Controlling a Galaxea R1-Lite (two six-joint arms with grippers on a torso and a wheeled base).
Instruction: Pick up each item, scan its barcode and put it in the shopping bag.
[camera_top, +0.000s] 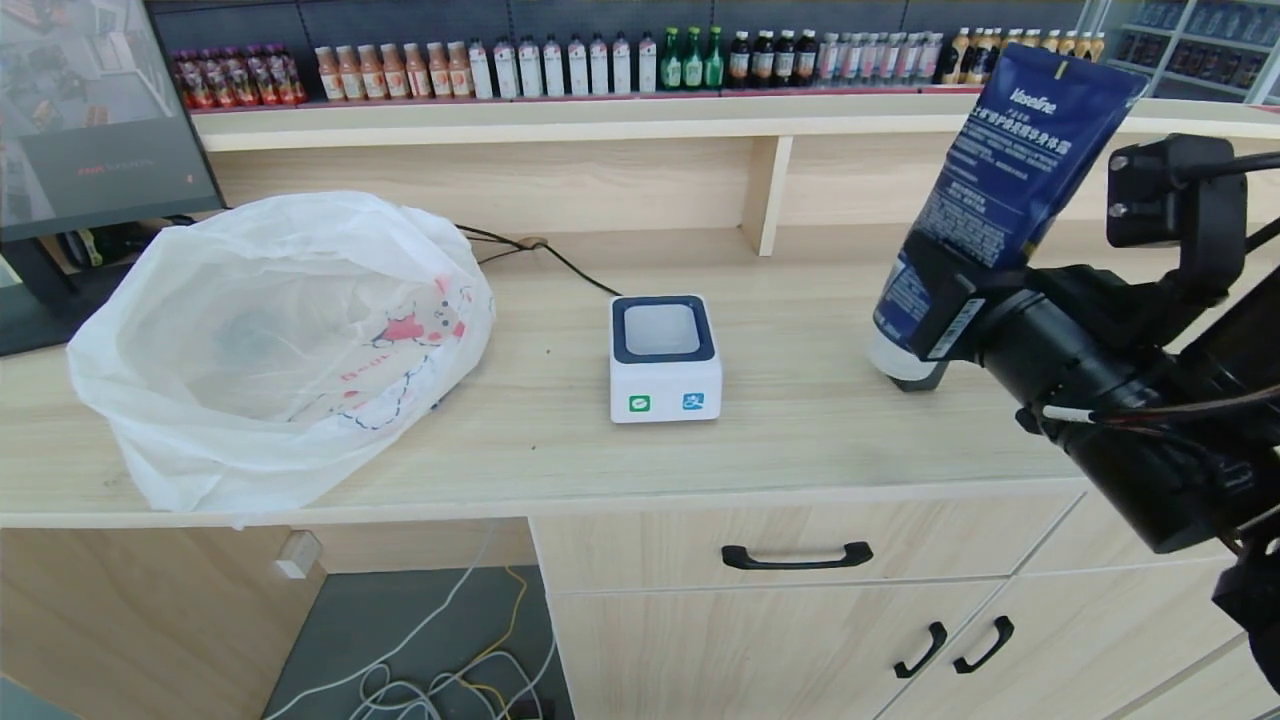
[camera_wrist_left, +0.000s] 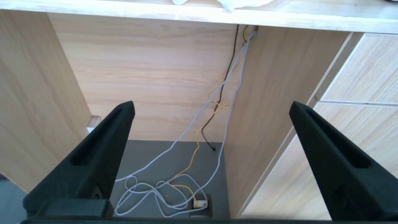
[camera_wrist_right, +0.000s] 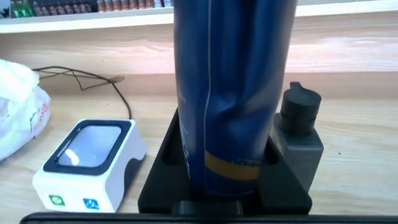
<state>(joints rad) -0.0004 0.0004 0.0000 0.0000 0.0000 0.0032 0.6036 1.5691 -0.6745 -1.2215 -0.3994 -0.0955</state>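
Note:
A dark blue lotion tube (camera_top: 1010, 160) stands nearly upright, white cap down, just above the counter at the right. My right gripper (camera_top: 945, 315) is shut on its lower part. In the right wrist view the tube (camera_wrist_right: 233, 81) rises between the black jaws of that gripper (camera_wrist_right: 227, 186). The white barcode scanner (camera_top: 663, 355) sits mid-counter, left of the tube, window facing up; it is also the scanner (camera_wrist_right: 90, 162) in the right wrist view. An open white shopping bag (camera_top: 280, 340) lies at the left. My left gripper (camera_wrist_left: 211, 155) hangs open below the counter, holding nothing.
A small grey object (camera_wrist_right: 301, 134) stands close beside the tube. The scanner's black cable (camera_top: 540, 250) runs to the back wall. A monitor (camera_top: 90, 110) stands behind the bag, and bottles (camera_top: 600, 65) line the rear shelf. Loose cables (camera_wrist_left: 168, 186) lie on the floor under the counter (camera_top: 800, 440).

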